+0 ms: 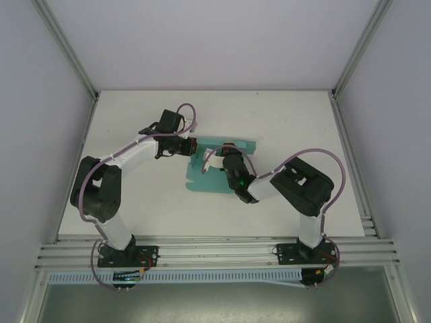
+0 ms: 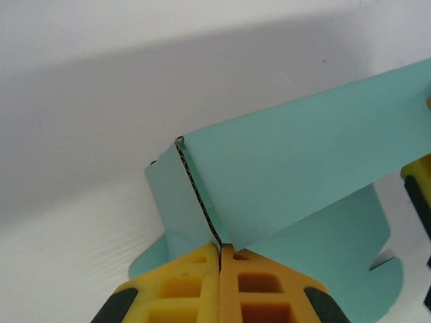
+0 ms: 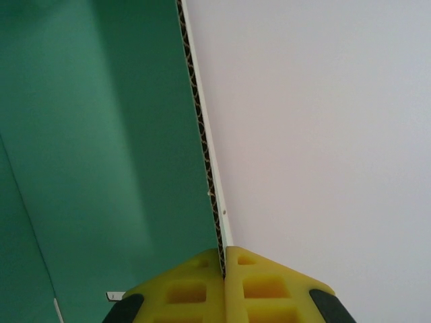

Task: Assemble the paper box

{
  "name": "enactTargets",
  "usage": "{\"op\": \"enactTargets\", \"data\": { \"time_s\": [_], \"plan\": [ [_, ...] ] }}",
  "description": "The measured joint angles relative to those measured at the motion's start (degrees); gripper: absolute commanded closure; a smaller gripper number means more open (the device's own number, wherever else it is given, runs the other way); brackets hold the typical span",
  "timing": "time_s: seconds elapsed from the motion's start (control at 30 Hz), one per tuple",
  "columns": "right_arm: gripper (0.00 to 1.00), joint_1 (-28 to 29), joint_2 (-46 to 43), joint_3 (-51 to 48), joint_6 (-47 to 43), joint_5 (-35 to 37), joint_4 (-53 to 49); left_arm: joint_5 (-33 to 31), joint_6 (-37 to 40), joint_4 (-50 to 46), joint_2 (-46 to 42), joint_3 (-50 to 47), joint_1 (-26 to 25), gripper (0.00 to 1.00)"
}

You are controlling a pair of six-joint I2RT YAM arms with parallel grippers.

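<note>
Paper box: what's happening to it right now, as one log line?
paper box: teal card, partly folded | left pincer: shut on its edge | right pincer: shut on its edge

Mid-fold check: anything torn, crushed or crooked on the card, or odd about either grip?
Nothing stands out. The left gripper and the right gripper each pinch a raised panel edge of the paper box. The corrugated edges seen in the wrist views look straight and untorn.

free: table (image 1: 303, 121) far strip, sides | blocked: centre, paper box (image 1: 201, 178)
</note>
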Motion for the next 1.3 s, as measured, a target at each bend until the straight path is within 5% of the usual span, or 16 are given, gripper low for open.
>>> {"op": "enactTargets", "data": {
  "time_s": [0.43, 0.63, 0.87, 1.07, 1.3],
  "plan": [
    [1.0, -0.2, -0.2, -4.4, -0.2, -1.7, 6.3, 0.8, -7.5, -0.1, -5.2, -4.7, 0.1, 0.42],
    [1.0, -1.3, -1.1, -6.4, -0.5, -4.7, 7.9, 0.5, -8.0, -0.5, -11.0, -6.2, 5.4, 0.02],
    [1.0, -1.7, -1.2, -6.6, -1.5, -6.1, 8.3, -6.0, -8.3, -0.5, -12.3, -6.2, 13.0, 0.01],
    [1.0, -1.7, -1.2, -6.6, -1.5, -6.3, 8.3, -4.6, -4.9, -0.1, -1.4, -4.7, 16.9, 0.33],
    [1.0, -2.1, -1.7, -6.5, -0.6, -5.2, 7.0, 5.0, 2.6, 2.5, 1.9, -7.3, 11.1, 0.55]
  ]
}}
